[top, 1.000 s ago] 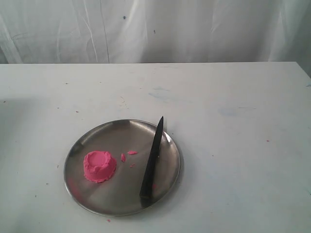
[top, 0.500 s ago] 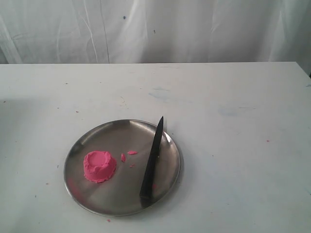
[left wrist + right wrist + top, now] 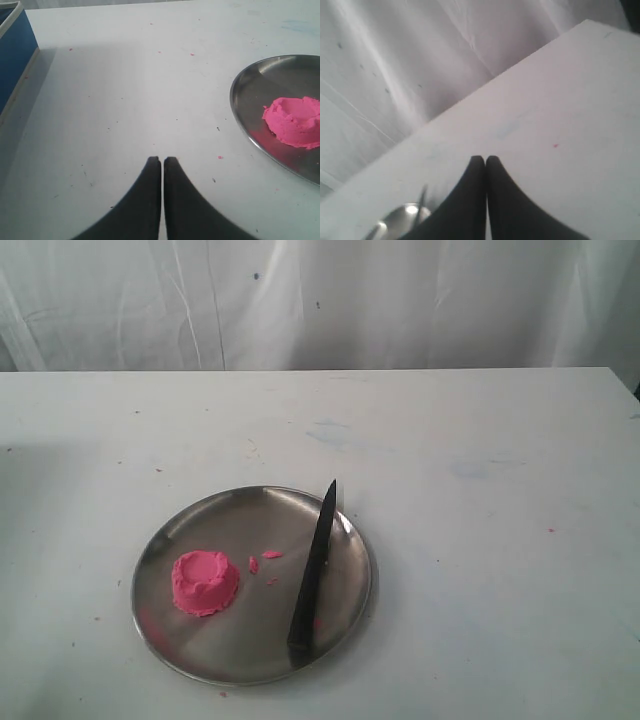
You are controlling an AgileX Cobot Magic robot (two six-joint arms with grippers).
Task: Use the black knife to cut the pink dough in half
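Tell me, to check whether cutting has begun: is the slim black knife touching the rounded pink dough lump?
Apart. The exterior view shows bare round steel plate and tiny pink crumbs between the slim black knife and the pink dough lump.

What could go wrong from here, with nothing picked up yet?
1. The black knife lies flat across the steel plate, its tip past the rim: a low grasp may slip or shove the plate.
2. The pink dough sits loose near the plate's edge and may slide rather than split.
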